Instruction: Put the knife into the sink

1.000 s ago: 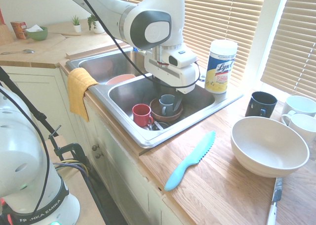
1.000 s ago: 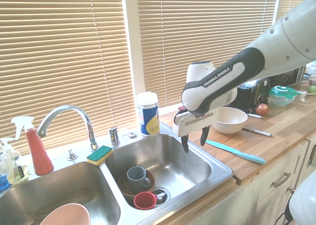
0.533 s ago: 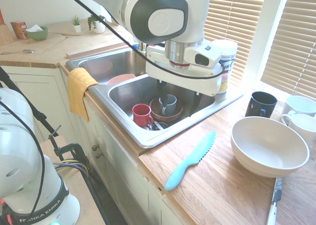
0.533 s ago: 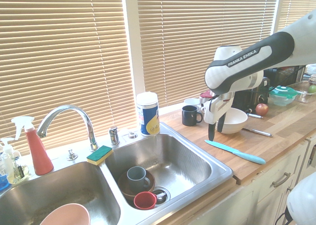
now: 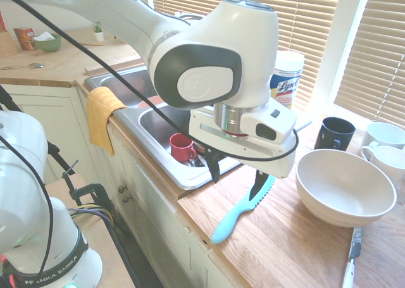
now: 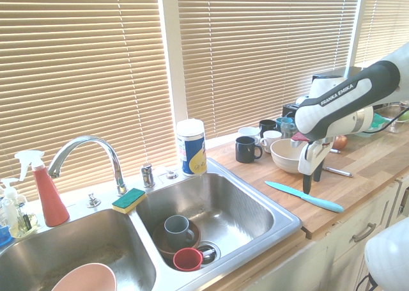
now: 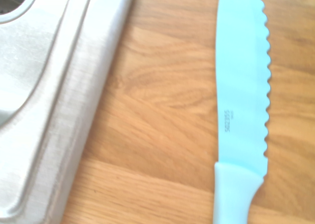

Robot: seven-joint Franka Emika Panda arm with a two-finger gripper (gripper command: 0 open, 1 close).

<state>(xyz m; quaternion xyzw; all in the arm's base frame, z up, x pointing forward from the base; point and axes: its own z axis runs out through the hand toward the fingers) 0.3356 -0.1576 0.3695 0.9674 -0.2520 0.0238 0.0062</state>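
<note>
The knife lies flat on the wooden counter, just beside the sink, its blade pointing away from the counter's front edge and its handle toward it. Nothing touches it. In the wrist view the knife fills one side, serrated edge clear, with the sink's steel rim on the other side and bare wood between them.

The gripper now hangs right above the knife, fingers pointing down and spread apart with nothing between them. A second ago it was over the sink's near basin, above the mugs; half a second ago it had crossed toward the counter; now it has come past the sink's rim and hangs high over the blade. From the far side the gripper shows above the knife, between the sink and the big bowl.

So the reach seems still under way and the grasp not yet begun. The fingers look roughly lined up to straddle the blade, though I cannot say whether they sit over the blade or nearer the handle. A thin, flat plastic knife will likely be hard to pinch off wood; the fingers would need to go right down to the counter.

Inside the sink wait a red cup and some other crockery.
</note>
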